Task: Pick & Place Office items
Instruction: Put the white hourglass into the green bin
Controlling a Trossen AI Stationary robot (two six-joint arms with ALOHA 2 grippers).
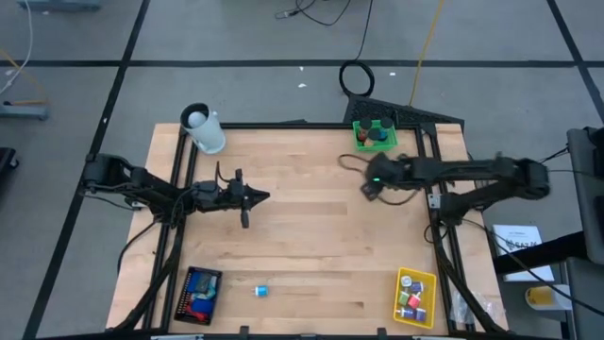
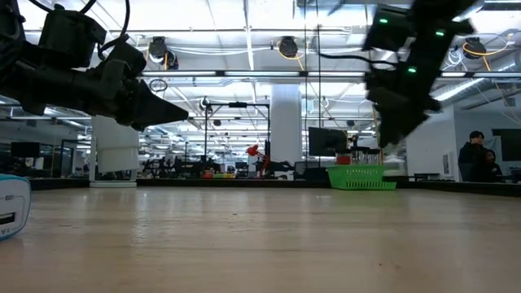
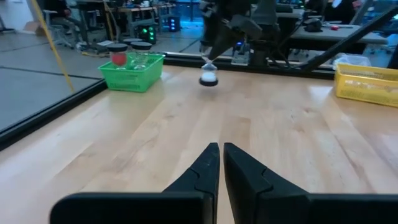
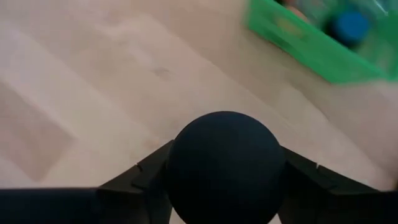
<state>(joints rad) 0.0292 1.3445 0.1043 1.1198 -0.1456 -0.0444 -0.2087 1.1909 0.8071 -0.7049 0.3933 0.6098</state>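
While clamped between right gripper jaws, dark disc, near green tray

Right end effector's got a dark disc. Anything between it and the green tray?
Nothing visible. The right end effector holds the disc above bare table, and the green tray sits just beyond it, toward the far edge.

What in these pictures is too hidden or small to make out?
- Right pincer, right wrist view: a dark disc it holds covers its fingertips.
- Black tray, high view: contents too small to name.
- Teal piece, low view: cut off by the picture's edge.
- Green tray, right wrist view: blurred.
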